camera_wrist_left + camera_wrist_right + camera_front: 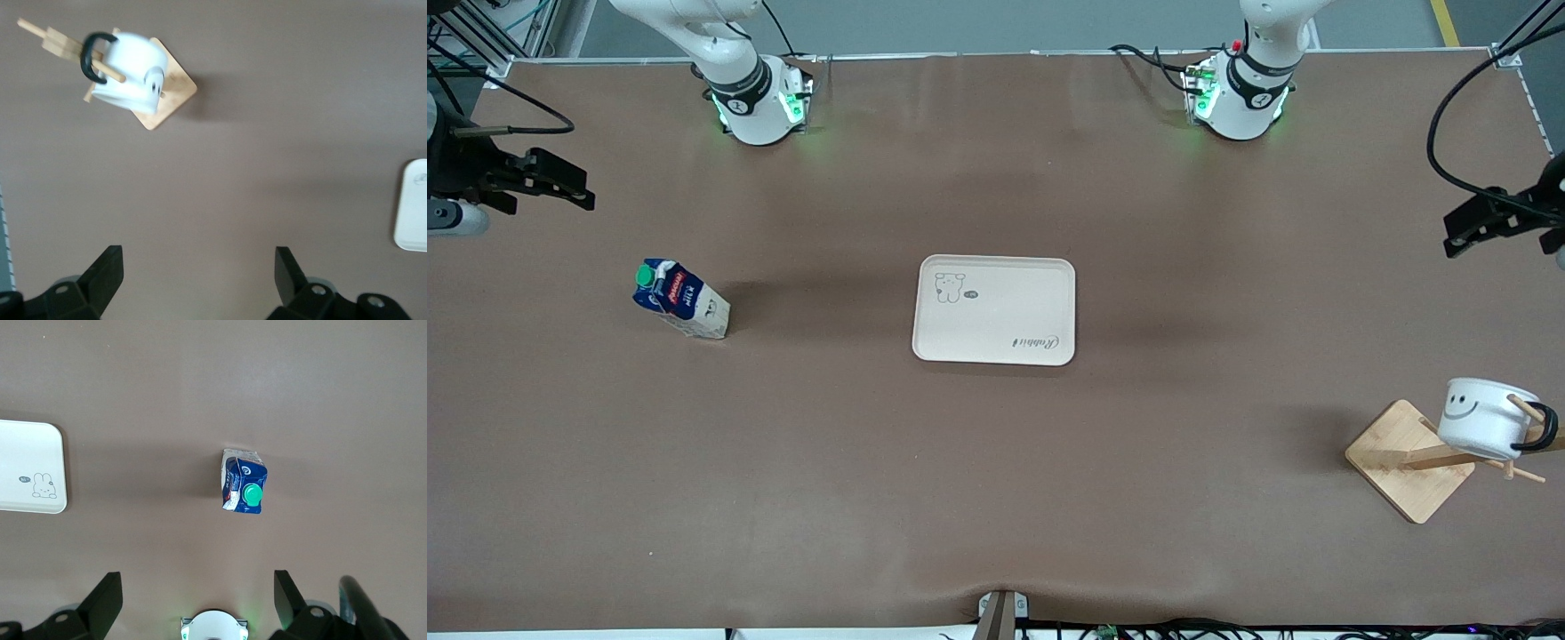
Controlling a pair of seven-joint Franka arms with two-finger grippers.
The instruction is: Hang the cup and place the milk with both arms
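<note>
Brown counter [996,498] carries everything. Two white arms rise from lit bases along its far edge, both held high & wide, neither touching anything.

Left arm's jaws [1485,222] hang over the counter's edge at the left arm's end; in the left wrist view [199,280] they're spread wide, empty. Right arm's jaws [547,182] hang over the edge at the right arm's end; also wide open [198,597], nothing held.

White tray [1049,342] sits mid-counter, bare apart from its printed rabbit.

Wooden rack [1405,467] stands at the left arm's end, nearer the front camera than the tray. Cup [1480,418] hangs on one of its pegs by the black handle, smiley showing, so the hanging part looks done.

Milk [685,300] stands on the counter toward the right arm's end, well apart from the tray, green cap up. Placing it is what's left, prob. onto the tray; right arm is closest for that.
</note>
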